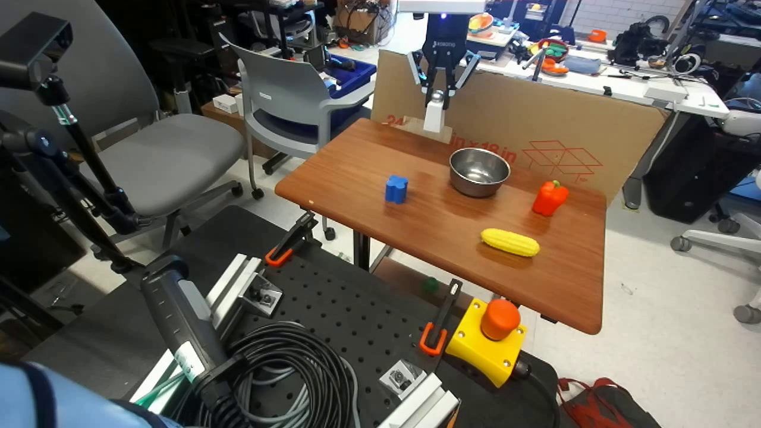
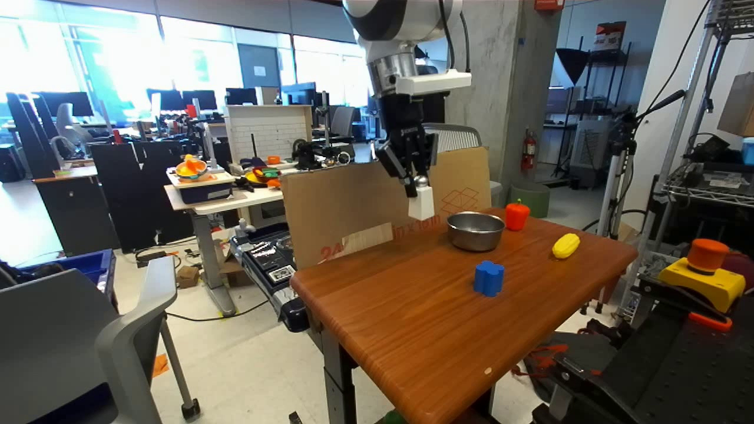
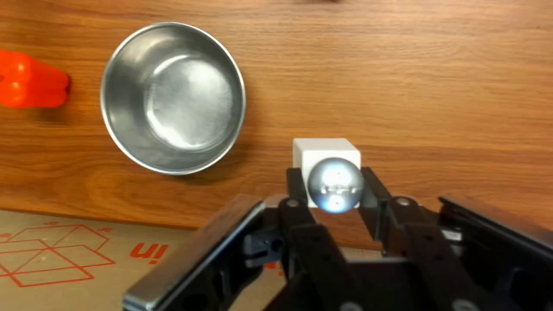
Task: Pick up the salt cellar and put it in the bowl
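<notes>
fingers point(image 3: 296, 185) pinch the boxy white metal-topped salt cellar point(image 3: 332, 172): centre above the round silvery-steel bowl point(image 3: 173, 98) diagonally below, then lower.

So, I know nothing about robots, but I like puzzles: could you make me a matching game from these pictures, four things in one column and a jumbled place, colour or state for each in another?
Things
1. salt cellar
2. bowl
3. corn cob
4. pepper

Descriptions
A. yellow, lying on the table
B. orange-red
C. gripped by the pincer, up off the table
D. round, made of shiny steel

Right pairs
1-C, 2-D, 3-A, 4-B
</notes>
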You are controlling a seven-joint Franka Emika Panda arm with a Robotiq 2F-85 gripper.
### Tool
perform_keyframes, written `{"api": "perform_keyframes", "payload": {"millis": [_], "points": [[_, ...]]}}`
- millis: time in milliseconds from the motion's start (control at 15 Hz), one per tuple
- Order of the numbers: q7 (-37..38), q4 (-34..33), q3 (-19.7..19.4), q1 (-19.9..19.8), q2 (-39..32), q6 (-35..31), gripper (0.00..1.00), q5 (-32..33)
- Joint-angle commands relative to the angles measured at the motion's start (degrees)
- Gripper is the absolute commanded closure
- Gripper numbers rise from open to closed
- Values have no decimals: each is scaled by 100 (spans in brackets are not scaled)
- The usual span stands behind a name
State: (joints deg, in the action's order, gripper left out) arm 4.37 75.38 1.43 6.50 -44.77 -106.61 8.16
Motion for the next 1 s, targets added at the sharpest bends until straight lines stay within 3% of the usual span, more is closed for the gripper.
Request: {"api": "perform_keyframes", "payload": {"millis": [0,467,933], "points": [[-250,212,-19,-320,319,149,91,-286],[-171,-44,-166,-562,62,723,91,-407],[291,-283,-402,-512,-326,695,91,-304]]}}
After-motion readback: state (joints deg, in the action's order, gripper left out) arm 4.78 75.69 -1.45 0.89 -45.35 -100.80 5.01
